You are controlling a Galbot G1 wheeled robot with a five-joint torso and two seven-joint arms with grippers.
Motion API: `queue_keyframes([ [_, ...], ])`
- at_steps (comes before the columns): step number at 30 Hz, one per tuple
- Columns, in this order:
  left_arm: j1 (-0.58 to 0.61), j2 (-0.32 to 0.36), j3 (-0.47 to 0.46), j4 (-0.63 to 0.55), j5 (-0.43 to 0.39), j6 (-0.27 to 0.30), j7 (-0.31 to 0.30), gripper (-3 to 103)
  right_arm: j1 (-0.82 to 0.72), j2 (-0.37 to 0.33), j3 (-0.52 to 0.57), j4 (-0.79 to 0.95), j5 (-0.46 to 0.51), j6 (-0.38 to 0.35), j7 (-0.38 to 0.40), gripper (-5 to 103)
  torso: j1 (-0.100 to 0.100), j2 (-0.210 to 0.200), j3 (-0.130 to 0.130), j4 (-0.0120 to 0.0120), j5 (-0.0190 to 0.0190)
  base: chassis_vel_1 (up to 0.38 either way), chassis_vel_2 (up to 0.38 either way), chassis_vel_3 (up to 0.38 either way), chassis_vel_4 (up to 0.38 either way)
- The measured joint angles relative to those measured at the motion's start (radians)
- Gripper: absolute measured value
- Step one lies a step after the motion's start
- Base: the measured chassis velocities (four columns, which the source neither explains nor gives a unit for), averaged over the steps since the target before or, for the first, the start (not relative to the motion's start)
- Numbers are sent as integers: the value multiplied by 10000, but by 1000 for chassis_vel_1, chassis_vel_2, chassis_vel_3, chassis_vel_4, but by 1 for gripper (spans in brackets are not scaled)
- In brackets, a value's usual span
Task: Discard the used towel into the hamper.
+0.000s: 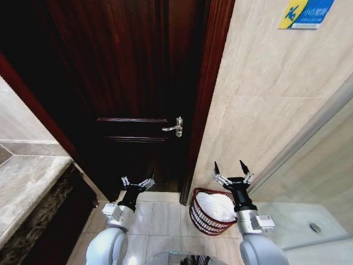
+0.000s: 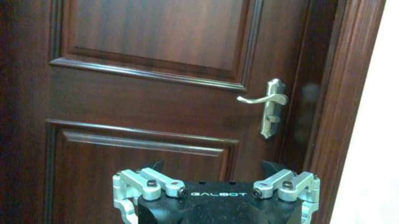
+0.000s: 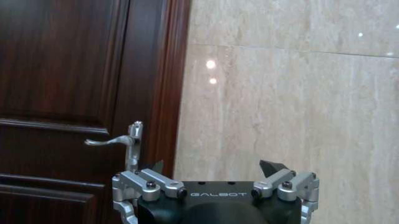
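The hamper (image 1: pixel 199 218), a dark reddish wire basket, stands on the tiled floor by the door frame. A white towel (image 1: pixel 217 206) lies bunched inside it. My right gripper (image 1: pixel 229 164) is raised well above the level of the hamper, open and holding nothing. In the right wrist view the right gripper (image 3: pixel 213 165) faces the door frame and the beige wall tiles. To the left, my left gripper (image 1: pixel 138 181) is held up in front of the door, also open and holding nothing. The left wrist view has the left gripper (image 2: pixel 214 165) facing the door panels.
A shut dark wooden door (image 1: pixel 127 83) with a silver lever handle (image 1: pixel 175 127) stands straight ahead. At the left is a stone counter (image 1: pixel 27 182). At the right are a tiled wall (image 1: pixel 265 99), a glass partition and a shower floor with a drain (image 1: pixel 315 227).
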Motion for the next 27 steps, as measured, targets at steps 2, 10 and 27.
queue_keyframes([
  [2, 1, 0, 0, 0, 0, 0, 0, 100, 0, 0, -1, 0, 0, 0, 0, 100, 0, 0, 0, 2, 0, 0, 0, 0, 0],
  [10, 1, 0, 0, 0, 0, 1, 0, 100, 0, 0, -1, 0, 0, 0, 0, 100, 0, 0, 0, -2, 0, 0, 0, 0, 0],
  [27, 1, 0, 0, 0, 0, 0, 0, 100, 0, 0, 0, 0, 0, 0, 0, 100, 0, 0, 0, -1, 0, 0, 0, 0, 0],
])
